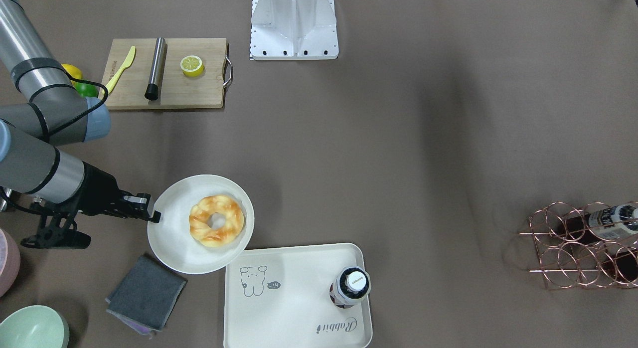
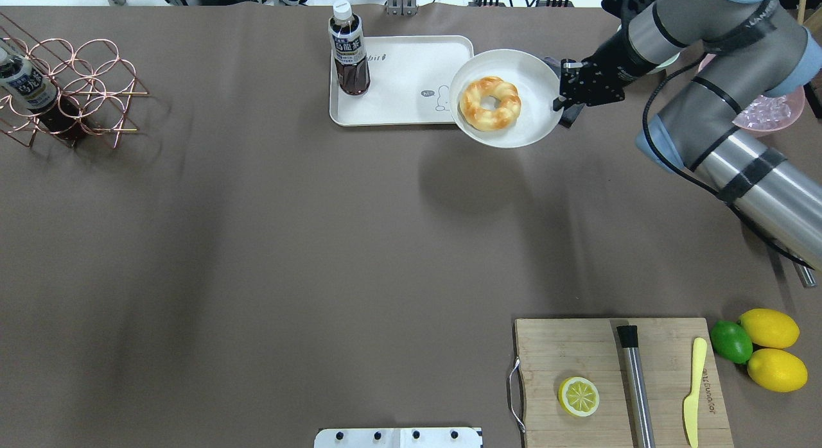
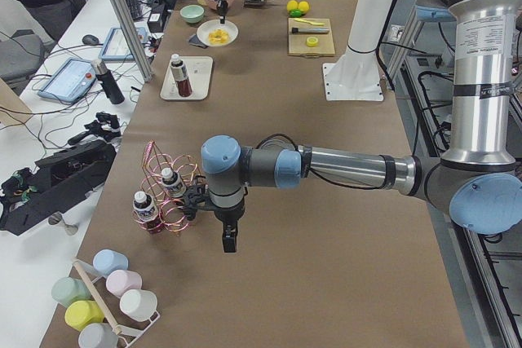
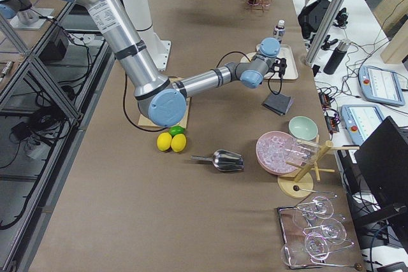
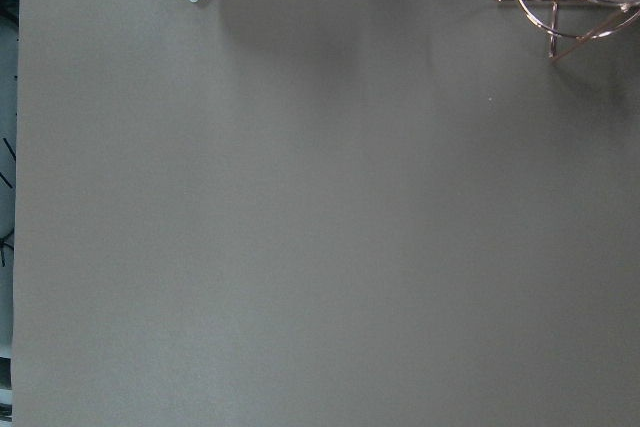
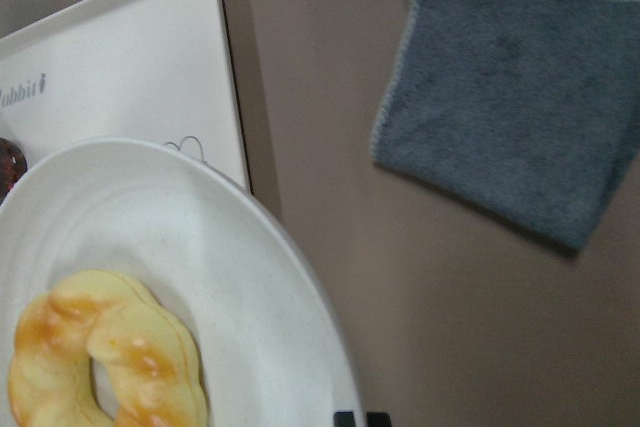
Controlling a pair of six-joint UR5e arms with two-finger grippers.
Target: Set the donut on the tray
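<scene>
From the front, my right pincer [image 1: 152, 216] is pinched on the rim of the plate [image 1: 172, 243]. The donut [image 1: 217, 220] lies on that plate, which overlaps a corner of the tray [image 1: 294, 308]. I judge the donut is not yet on the tray itself.

Overhead, a bottle [image 2: 349, 50] stands at the tray's far end, and the bear end is bare.

In the right wrist view, a cloth [image 6: 510, 97] lies apart from the tray.

From the left side, I cannot tell how far open my left pincer [image 3: 229, 240] is.

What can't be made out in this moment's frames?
Left hand: open or shut unreadable; it shows only in the exterior left view, and its wrist view shows no fingers.
Tray: one corner hidden under the plate in front-facing and overhead views.
Right hand: fingers nearly all cut off by the right wrist view's bottom edge.
</scene>
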